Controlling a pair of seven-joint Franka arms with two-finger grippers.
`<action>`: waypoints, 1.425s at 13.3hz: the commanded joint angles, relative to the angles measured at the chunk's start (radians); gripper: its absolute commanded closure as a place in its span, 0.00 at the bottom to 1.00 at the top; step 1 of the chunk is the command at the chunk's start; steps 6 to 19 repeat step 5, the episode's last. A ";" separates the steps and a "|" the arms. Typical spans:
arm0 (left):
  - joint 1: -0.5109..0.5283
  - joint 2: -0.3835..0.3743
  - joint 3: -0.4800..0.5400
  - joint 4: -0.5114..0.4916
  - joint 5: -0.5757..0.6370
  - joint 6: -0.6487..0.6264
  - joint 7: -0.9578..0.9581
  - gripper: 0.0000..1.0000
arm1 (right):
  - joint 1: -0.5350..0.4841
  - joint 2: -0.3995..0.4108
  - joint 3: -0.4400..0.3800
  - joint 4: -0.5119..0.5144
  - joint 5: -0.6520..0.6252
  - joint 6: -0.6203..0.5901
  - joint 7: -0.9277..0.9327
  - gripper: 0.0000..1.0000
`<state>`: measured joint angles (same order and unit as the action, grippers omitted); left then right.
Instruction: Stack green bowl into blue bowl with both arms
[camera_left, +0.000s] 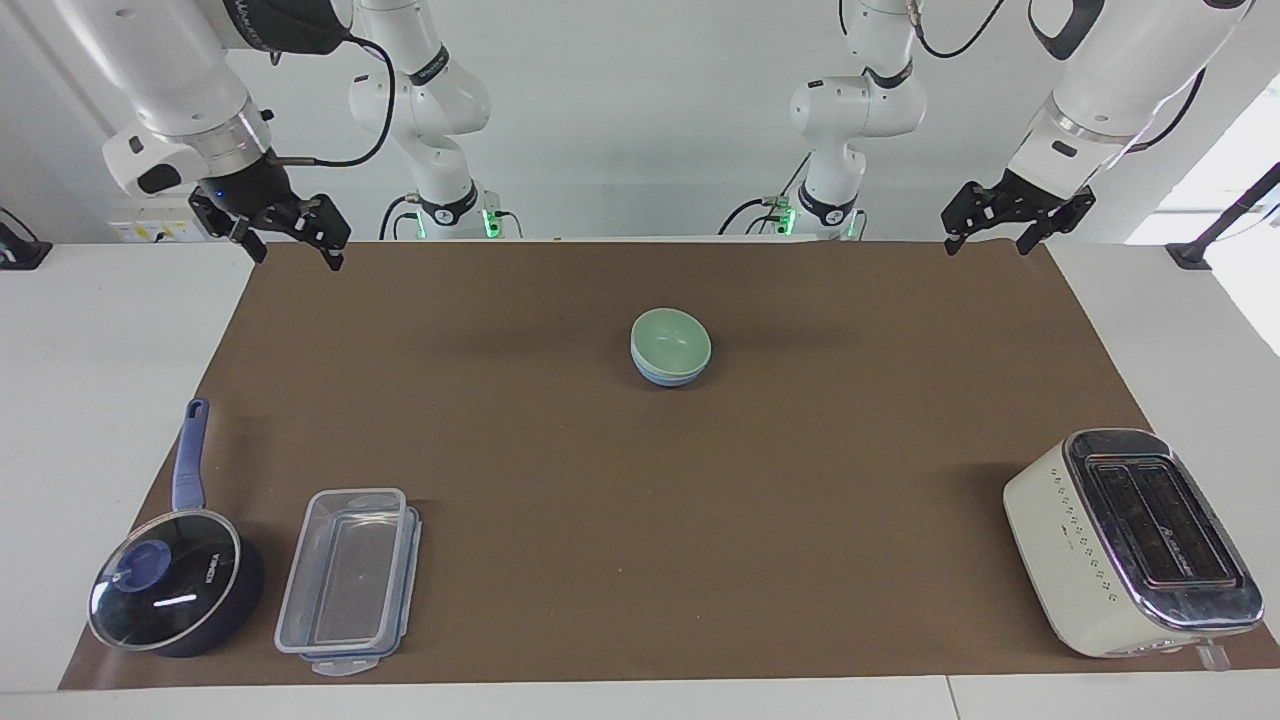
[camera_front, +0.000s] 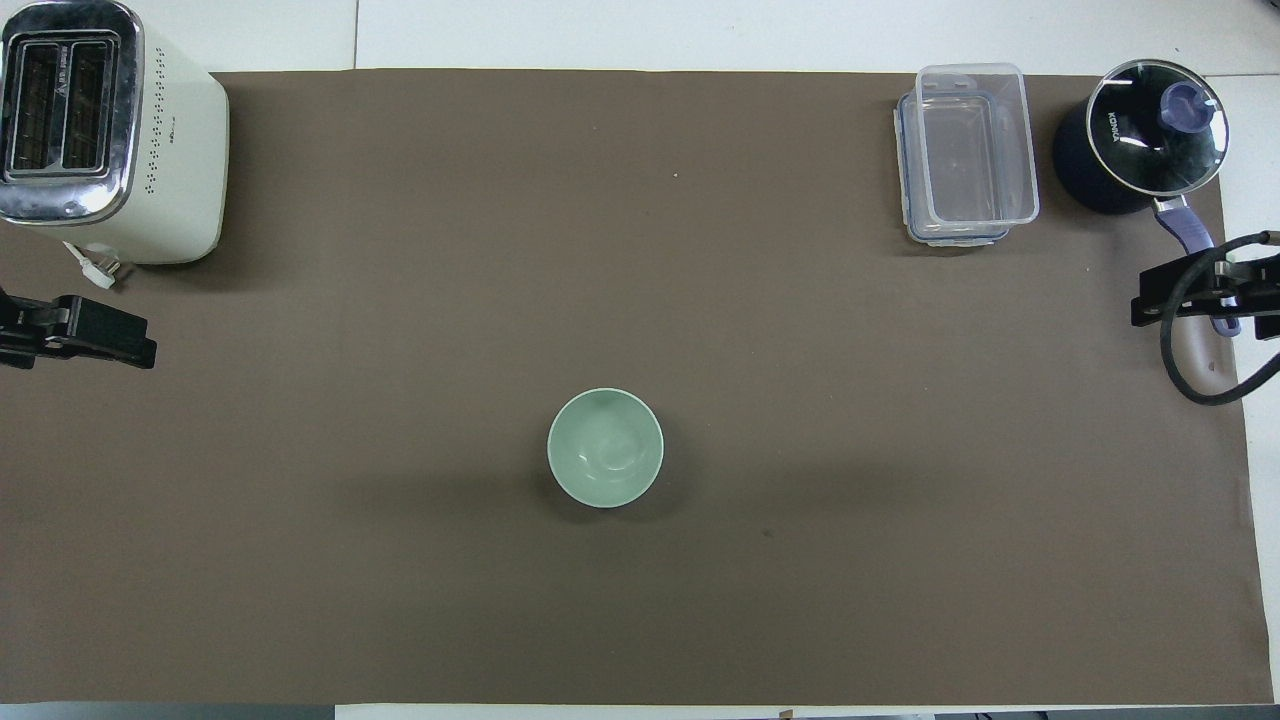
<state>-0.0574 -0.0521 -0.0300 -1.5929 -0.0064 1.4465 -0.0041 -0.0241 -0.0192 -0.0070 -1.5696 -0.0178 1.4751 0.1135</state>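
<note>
The green bowl (camera_left: 671, 340) sits nested in the blue bowl (camera_left: 664, 377) at the middle of the brown mat. Only the blue bowl's lower side shows under the green rim. In the overhead view the green bowl (camera_front: 605, 447) hides the blue one. My left gripper (camera_left: 985, 247) hangs open and empty over the mat's edge at the left arm's end, about halfway along it. My right gripper (camera_left: 297, 258) hangs open and empty over the mat's edge at the right arm's end. Both are well apart from the bowls.
A cream toaster (camera_left: 1130, 540) stands at the left arm's end, far from the robots. A dark blue pan with a glass lid (camera_left: 175, 580) and a clear plastic container (camera_left: 348, 580) stand at the right arm's end, far from the robots.
</note>
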 joint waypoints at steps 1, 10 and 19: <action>0.005 -0.018 0.001 -0.018 0.005 -0.003 -0.005 0.00 | -0.020 -0.027 0.013 -0.036 0.007 0.020 -0.008 0.00; 0.004 -0.020 0.001 -0.018 0.005 -0.003 -0.005 0.00 | -0.020 -0.030 0.012 -0.052 0.006 0.062 -0.009 0.00; 0.004 -0.020 0.001 -0.018 0.005 -0.003 -0.005 0.00 | -0.020 -0.030 0.012 -0.052 0.006 0.062 -0.009 0.00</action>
